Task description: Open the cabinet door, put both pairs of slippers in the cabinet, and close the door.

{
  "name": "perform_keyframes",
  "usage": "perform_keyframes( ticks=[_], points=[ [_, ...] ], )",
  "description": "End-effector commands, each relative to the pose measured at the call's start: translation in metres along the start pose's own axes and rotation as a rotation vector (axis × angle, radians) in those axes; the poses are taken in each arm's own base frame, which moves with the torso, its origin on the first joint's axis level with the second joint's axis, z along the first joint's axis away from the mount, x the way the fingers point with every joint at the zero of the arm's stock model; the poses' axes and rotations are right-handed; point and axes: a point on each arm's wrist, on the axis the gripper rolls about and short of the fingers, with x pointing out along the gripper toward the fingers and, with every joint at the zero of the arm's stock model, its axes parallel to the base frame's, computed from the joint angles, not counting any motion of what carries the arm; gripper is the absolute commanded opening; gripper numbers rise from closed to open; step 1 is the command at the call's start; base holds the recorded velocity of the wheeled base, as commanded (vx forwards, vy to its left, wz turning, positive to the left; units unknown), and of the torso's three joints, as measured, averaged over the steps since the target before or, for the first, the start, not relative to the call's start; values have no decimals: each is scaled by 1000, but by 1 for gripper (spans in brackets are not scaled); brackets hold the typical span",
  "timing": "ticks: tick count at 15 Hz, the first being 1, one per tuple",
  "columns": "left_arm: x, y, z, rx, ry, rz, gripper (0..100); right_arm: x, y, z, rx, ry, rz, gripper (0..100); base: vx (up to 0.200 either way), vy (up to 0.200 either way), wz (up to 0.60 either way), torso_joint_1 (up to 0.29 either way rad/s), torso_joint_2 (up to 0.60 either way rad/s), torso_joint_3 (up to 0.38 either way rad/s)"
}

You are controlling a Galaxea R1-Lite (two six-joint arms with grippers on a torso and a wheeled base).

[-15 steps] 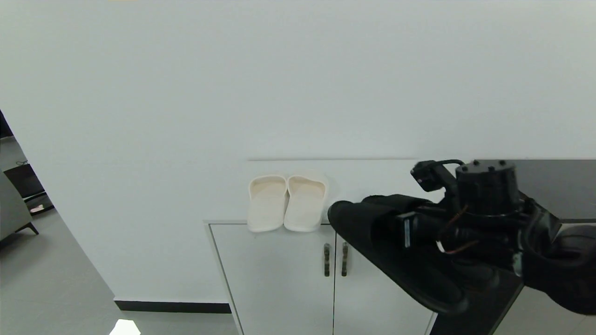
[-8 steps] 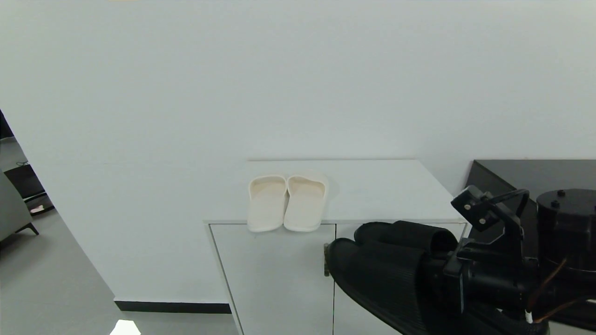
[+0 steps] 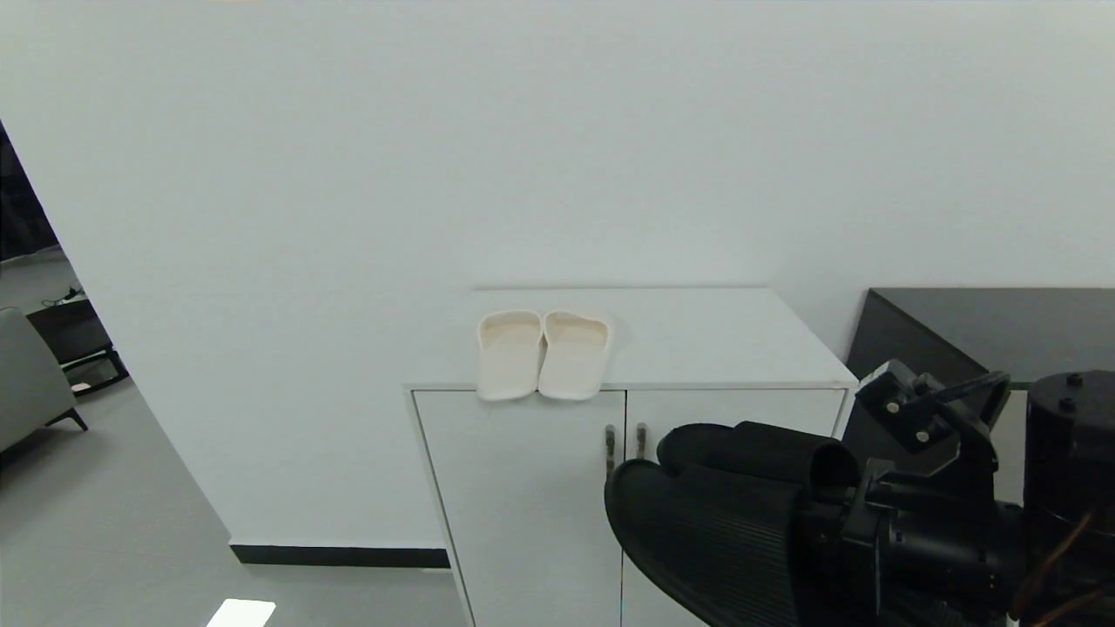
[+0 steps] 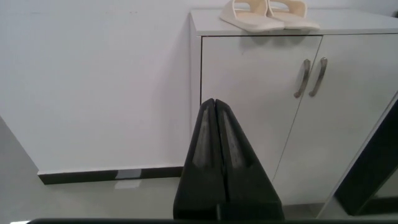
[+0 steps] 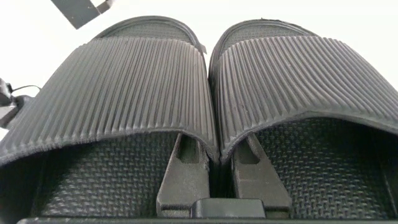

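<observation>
The white cabinet stands against the white wall with both doors shut; the two metal handles sit side by side where the doors meet. The cream slippers lie as a pair on the cabinet top, on its left part, touching each other; their near ends reach the front edge and, in the left wrist view, hang slightly over it above the left door.

The black slippers are off the cabinet top, held in the air side by side near the robot, before the right door and partly hiding the handles in the head view; whether they touch the door cannot be told. The right gripper is clamped on them: one finger lies inside one slipper and the other inside its neighbour, under the ribbed straps, with the two adjoining side walls pinched between them.

The left gripper hangs low in front of the cabinet's left door, well apart from it; its two fingers are pressed together along their whole length with nothing between them.

Just right of the white cabinet stands a black cabinet, its top about level with the white one. A black baseboard runs along the foot of the wall to the left of the cabinet, above the grey floor. At the far left edge — beyond the wall's corner — part of a grey chair shows.
</observation>
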Motion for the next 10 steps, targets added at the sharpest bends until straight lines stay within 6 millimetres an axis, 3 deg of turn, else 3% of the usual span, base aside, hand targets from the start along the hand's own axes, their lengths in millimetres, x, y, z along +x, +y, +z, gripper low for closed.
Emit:
perform_keyframes(
  ticks=[1,3,6,10],
  points=[
    [0,0,0,-1,1,1,0,-2,2,-5,-2,4,35,0,0,0,0,0,0,0],
    [0,0,0,1,1,-1,0,-3,1,-6,-5,-15,59,0,0,0,0,0,0,0],
    [0,0,0,2,1,-1,0,-4,-1,-10,-7,-8,49,0,0,-200,0,1,2,2],
    [0,0,0,2,1,1,0,-5,-3,-11,-6,-6,44,0,0,0,0,0,0,0]
  ],
)
